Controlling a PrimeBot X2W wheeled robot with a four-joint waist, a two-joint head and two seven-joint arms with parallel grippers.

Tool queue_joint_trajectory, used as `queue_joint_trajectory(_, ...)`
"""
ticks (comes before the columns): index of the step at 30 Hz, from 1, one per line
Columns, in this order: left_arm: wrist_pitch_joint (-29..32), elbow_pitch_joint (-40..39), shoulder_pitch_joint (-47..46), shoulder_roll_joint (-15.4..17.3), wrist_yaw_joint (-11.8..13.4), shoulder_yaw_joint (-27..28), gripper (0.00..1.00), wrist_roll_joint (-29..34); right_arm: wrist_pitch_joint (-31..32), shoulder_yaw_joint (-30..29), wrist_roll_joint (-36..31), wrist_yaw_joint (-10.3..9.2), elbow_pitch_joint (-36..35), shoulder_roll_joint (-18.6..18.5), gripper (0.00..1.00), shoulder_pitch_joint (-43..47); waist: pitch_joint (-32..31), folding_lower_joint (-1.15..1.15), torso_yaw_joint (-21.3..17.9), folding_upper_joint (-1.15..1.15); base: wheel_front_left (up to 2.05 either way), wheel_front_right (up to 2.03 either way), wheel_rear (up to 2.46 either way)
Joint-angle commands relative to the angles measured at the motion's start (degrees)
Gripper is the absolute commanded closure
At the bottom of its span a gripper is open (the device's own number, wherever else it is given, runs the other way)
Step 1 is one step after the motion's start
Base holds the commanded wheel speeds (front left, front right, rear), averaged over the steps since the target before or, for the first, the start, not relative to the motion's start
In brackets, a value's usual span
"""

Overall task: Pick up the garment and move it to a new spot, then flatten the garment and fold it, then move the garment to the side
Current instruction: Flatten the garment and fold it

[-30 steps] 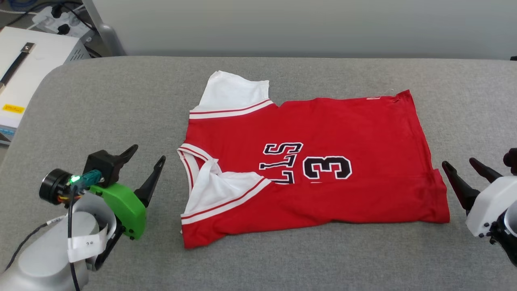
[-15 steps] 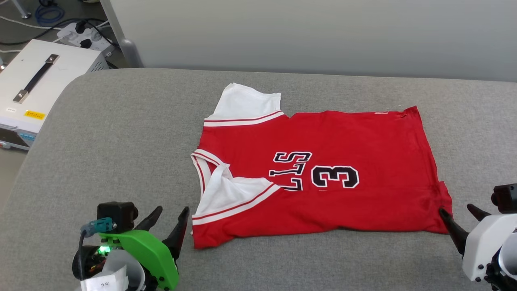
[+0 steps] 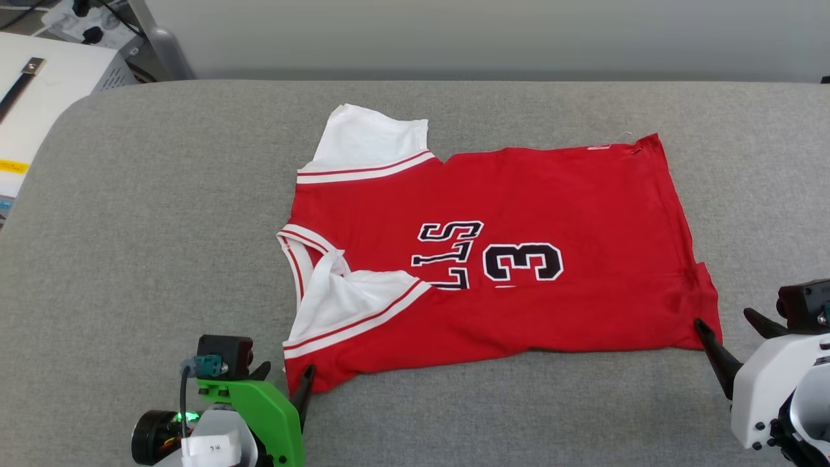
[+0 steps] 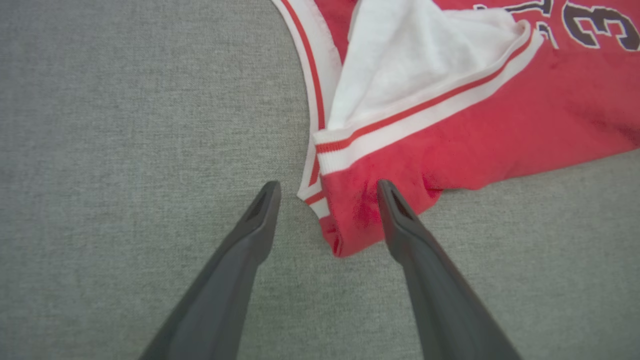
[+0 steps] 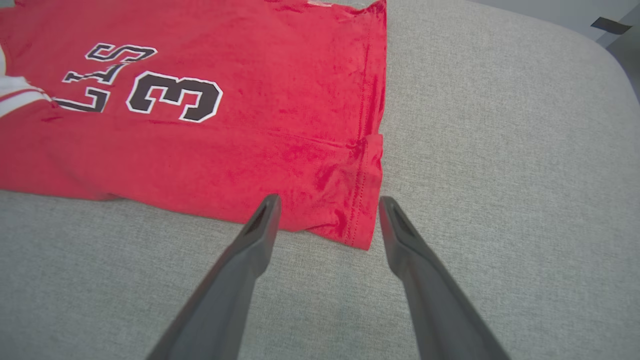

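Note:
The garment (image 3: pixel 519 201) is a red shirt with white sleeves, lying spread on the grey padded table (image 3: pixel 162 214), collar to the left. Its near sleeve is folded onto the front and covers part of the black lettering. My left gripper (image 3: pixel 283 376) is open at the near left corner. In the left wrist view that gripper (image 4: pixel 327 184) straddles the garment's (image 4: pixel 475 125) shoulder corner, with one finger over the red cloth. My right gripper (image 3: pixel 722 318) is open at the near right hem corner. In the right wrist view it (image 5: pixel 328 198) brackets the garment's (image 5: pixel 250 130) hem corner.
A white box (image 3: pixel 39 84) with a black handle stands off the table's far left corner, with cables and a metal post (image 3: pixel 159 45) behind it. A pale wall (image 3: pixel 486 32) runs along the table's far edge. Bare grey padding surrounds the shirt.
The camera has shifted. My left gripper came from beside the collar to the shirt's near left corner, and my right gripper closed in on the near right hem corner. The shirt lies as before.

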Motion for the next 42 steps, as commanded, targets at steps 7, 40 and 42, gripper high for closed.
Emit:
queue_joint_trajectory(7,1.1,5.8,-2.1,-1.0,0.4,-0.6,0.00,0.9,0.2,0.1,-0.4,-0.05,-1.4,0.3,0.00,-0.2,4.0,0.00,-2.8,0.00,0.00,0.00,0.00)
queue_joint_trajectory(40,4.9,-12.5,-5.1,5.0,0.6,1.4,1.00,0.6,5.1,-5.3,-10.2,-0.05,17.9,6.1,0.00,-10.4,4.8,0.00,2.2,0.00,0.00,0.00,0.00)
queue_joint_trajectory(42,5.3,-13.1,-4.9,5.5,0.9,1.4,1.00,0.5,5.0,-5.5,-10.0,-0.05,19.2,7.3,0.00,-11.1,5.2,0.00,2.1,0.00,0.00,0.00,0.00)
